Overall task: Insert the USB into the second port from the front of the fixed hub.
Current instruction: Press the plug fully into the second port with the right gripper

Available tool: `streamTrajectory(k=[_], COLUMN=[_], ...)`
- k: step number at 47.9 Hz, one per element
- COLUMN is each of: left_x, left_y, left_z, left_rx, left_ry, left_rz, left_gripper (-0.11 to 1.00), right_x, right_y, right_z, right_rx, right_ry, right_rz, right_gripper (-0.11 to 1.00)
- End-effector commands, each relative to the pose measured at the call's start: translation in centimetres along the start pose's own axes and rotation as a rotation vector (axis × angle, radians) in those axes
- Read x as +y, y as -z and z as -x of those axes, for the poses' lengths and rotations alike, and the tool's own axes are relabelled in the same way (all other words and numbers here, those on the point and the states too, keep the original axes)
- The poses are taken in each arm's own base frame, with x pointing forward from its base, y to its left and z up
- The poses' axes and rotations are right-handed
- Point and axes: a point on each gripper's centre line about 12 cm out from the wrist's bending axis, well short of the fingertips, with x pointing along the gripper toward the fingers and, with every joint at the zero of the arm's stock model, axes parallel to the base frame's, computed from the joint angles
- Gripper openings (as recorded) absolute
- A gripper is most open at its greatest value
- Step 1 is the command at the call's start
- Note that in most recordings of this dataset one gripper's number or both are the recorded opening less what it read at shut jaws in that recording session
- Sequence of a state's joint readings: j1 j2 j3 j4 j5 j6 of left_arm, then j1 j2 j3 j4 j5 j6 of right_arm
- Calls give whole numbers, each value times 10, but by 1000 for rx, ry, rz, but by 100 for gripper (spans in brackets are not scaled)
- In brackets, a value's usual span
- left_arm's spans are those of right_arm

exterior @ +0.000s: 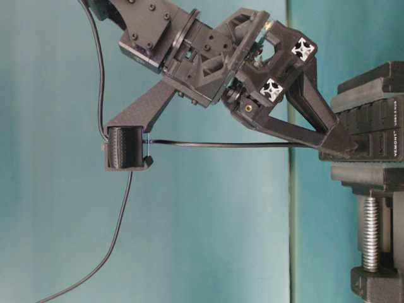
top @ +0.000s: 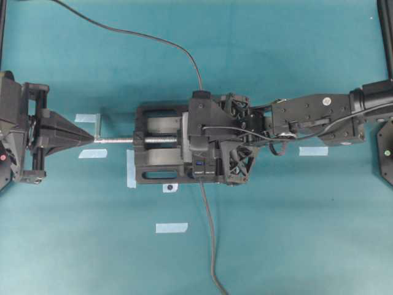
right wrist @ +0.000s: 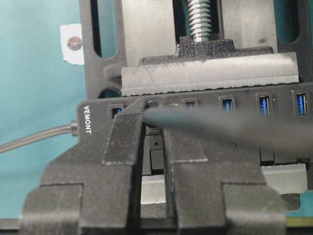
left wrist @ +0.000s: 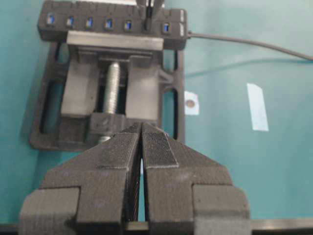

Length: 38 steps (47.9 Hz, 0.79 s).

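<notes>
Desk [top: 295,233], teal, carries a black vise [left wrist: 105,98] clamping the fixed hub [left wrist: 112,24]. Right pincer [right wrist: 154,147], clamped on the USB [right wrist: 155,110], holds it at the second port from the hub's cable end; full seating cannot be told. Left pincer [left wrist: 142,161], at 9 o'clock overhead, rests pressed together, empty.
</notes>
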<state>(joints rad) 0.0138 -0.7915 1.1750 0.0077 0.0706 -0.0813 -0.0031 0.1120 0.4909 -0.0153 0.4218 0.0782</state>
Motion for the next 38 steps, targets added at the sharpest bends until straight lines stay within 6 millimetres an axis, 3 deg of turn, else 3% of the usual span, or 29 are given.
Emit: streamTrajectory(k=[1, 27, 34, 38], left_x=[0, 0, 0, 0], left_y=[-5, -4, -4, -4], left_z=[0, 0, 0, 0], left_rx=[-17, -14, -14, -14], left_ry=[0, 0, 0, 0], left_rz=[-1, -1, -1, -1], left_gripper=[0, 0, 0, 0], right_x=[2, 3, 3, 3], right_y=[4, -3, -6, -9], right_z=[-3, 5, 8, 10], right_rx=[22, -4, -23, -52], right_ry=[-2, -4, -5, -8], right_rz=[7, 7, 7, 7], right_gripper=[4, 8, 18, 32])
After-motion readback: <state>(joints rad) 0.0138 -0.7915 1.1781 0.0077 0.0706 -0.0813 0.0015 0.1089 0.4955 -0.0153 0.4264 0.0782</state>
